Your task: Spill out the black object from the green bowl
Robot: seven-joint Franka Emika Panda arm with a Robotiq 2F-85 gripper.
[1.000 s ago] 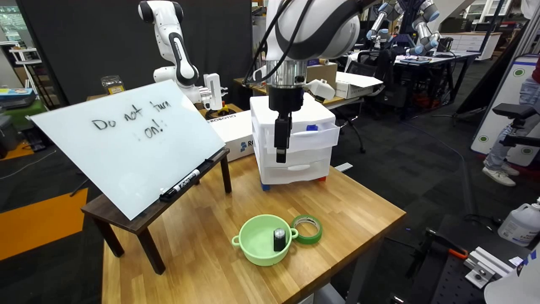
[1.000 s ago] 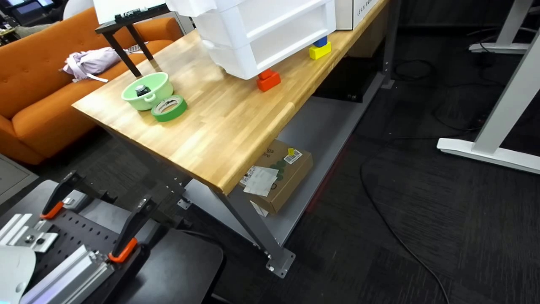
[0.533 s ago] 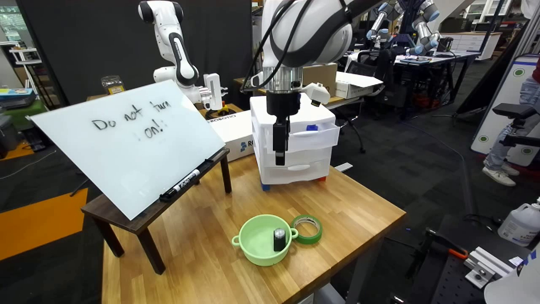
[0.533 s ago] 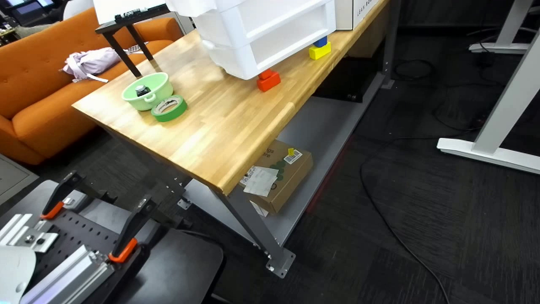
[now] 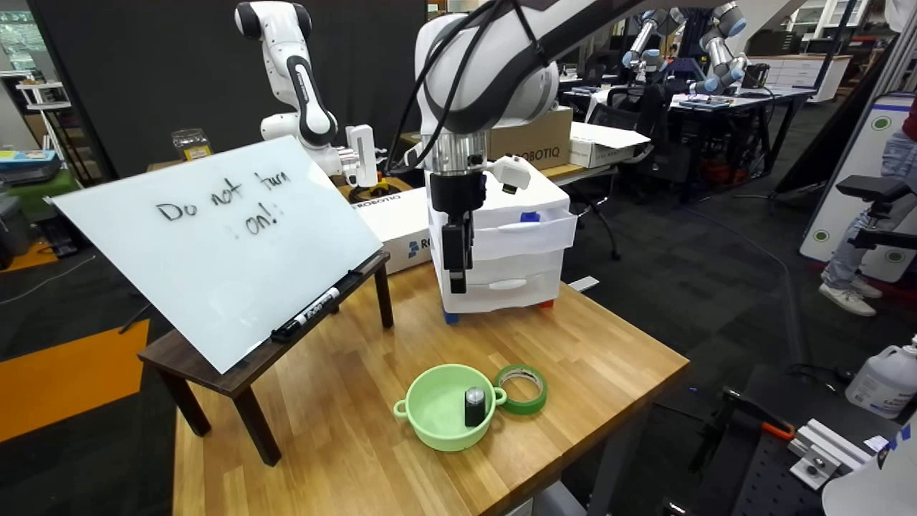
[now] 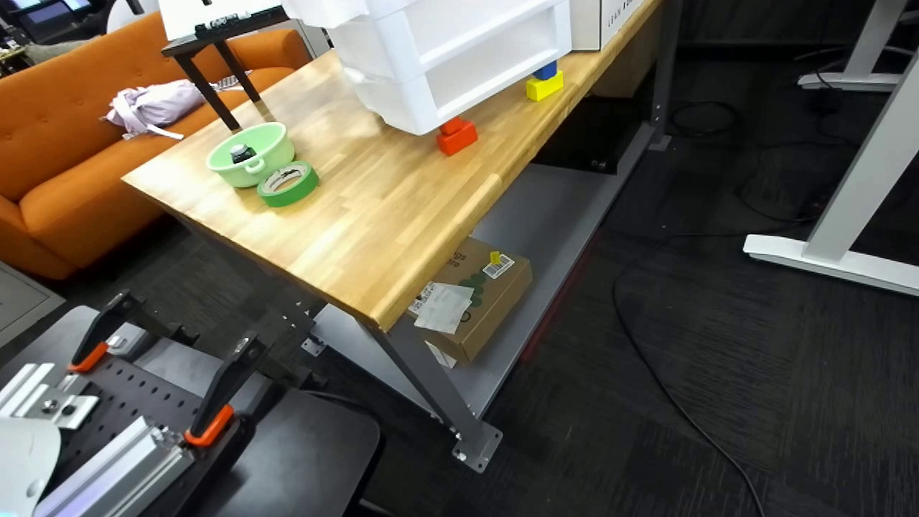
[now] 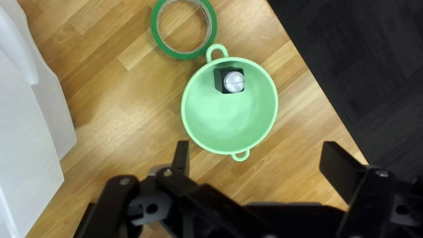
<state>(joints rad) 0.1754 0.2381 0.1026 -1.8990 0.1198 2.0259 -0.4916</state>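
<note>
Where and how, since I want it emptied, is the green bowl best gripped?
Probably the rim beside its free handle, the open gripper straddling it from above: the green bowl stands upright, the black object sits toward the opposite side, and green tape crowds the other handle.

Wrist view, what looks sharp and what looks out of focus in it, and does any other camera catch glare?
Wrist view: the green bowl is crisp, while the gripper, close to the lens, looks somewhat soft; in an exterior view: the table looks washed pale toward its near corner, probably glare.
</note>
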